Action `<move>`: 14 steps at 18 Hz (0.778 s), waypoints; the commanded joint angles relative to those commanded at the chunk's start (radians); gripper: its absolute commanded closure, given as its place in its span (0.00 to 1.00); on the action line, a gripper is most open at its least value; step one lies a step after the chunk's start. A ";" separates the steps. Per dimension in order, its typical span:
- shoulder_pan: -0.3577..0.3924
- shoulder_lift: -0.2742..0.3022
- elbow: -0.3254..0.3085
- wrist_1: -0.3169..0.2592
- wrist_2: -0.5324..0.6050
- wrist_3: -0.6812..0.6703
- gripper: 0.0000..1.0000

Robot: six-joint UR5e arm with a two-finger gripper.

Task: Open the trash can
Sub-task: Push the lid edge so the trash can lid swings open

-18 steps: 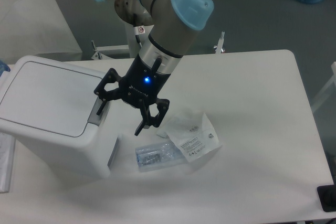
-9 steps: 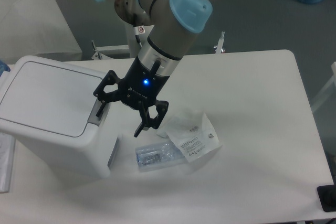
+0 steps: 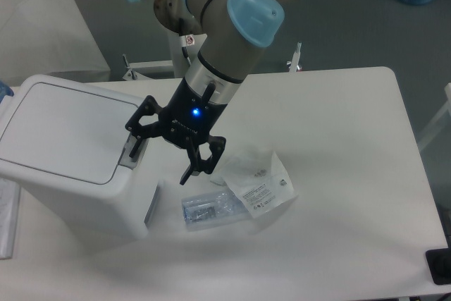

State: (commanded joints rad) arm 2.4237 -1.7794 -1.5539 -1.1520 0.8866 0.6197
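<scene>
White trash can (image 3: 67, 167) at left end of white tabletop (image 3: 338, 174), flat lid (image 3: 60, 132) shut and facing up, grey push button (image 3: 131, 149) on edge toward table centre. Black claw (image 3: 163, 153) angled down-left from arm (image 3: 225, 26), fingers spread open, one fingertip (image 3: 135, 147) over button, contact unclear. Just right, two clear plastic packets (image 3: 243, 188); grey floor beyond.

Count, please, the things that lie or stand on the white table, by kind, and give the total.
Trash can: 1
Clear plastic bag with small parts: 1
Clear plastic bag with a printed sheet: 1
Total: 3
</scene>
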 joint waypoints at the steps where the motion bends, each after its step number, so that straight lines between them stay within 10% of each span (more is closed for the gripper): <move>1: 0.000 0.002 0.002 0.000 0.000 0.000 0.00; 14: 0.066 -0.070 0.149 0.002 0.074 0.014 0.00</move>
State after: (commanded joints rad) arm 2.4894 -1.8498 -1.4054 -1.1505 0.9602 0.6335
